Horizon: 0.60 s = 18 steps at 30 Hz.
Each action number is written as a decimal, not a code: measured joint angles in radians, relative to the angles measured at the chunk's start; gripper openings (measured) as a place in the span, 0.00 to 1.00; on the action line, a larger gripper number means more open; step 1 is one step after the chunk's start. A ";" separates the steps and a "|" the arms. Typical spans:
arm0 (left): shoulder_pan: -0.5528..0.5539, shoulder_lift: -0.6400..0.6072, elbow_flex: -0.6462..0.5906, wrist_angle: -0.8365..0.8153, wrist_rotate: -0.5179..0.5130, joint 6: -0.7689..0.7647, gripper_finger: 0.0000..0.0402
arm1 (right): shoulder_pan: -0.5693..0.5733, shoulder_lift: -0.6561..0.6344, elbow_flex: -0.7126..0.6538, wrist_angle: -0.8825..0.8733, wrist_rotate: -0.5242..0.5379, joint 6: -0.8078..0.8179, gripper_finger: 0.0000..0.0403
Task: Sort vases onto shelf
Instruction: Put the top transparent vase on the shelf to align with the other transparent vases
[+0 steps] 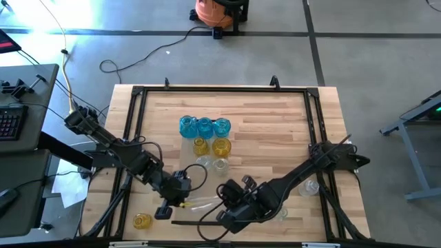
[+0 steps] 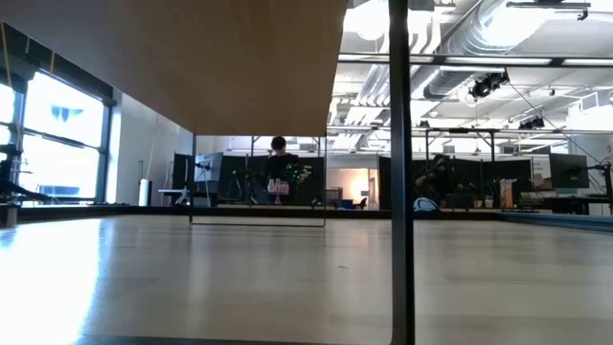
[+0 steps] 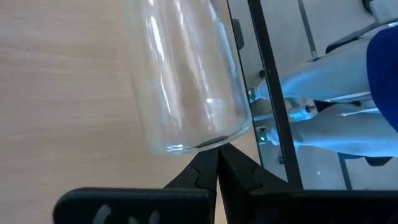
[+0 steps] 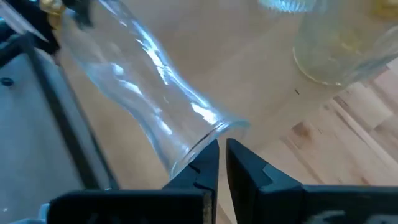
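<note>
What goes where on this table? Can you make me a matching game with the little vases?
Things:
1. blue vases
2. lone yellow vase
3. lying clear vase

Places:
A. between the left pincer and the right pincer
B. three in a row at the far end of the group mid-table
C. by itself near the table corner on the left arm's side

Pairs: 1-B, 2-C, 3-A

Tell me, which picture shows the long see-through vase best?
The right wrist view: the clear vase fills it, flared mouth at the fingertips. The left wrist view shows only its base, the high view a faint streak, the low view nothing.
</note>
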 joint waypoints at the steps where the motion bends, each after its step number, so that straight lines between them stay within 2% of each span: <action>1: 0.001 0.000 0.000 0.002 -0.003 0.004 0.00 | 0.000 -0.007 0.000 0.004 -0.001 -0.004 0.04; 6: 0.002 0.000 0.000 0.003 -0.012 0.005 0.00 | -0.004 -0.024 0.000 0.045 -0.048 -0.027 0.02; 12: 0.017 0.001 -0.003 -0.012 -0.007 0.009 0.00 | -0.017 -0.028 0.002 0.186 -0.064 -0.102 0.00; 18: 0.045 0.001 -0.051 0.042 0.015 -0.002 0.00 | -0.037 -0.048 0.002 0.239 -0.101 -0.130 0.00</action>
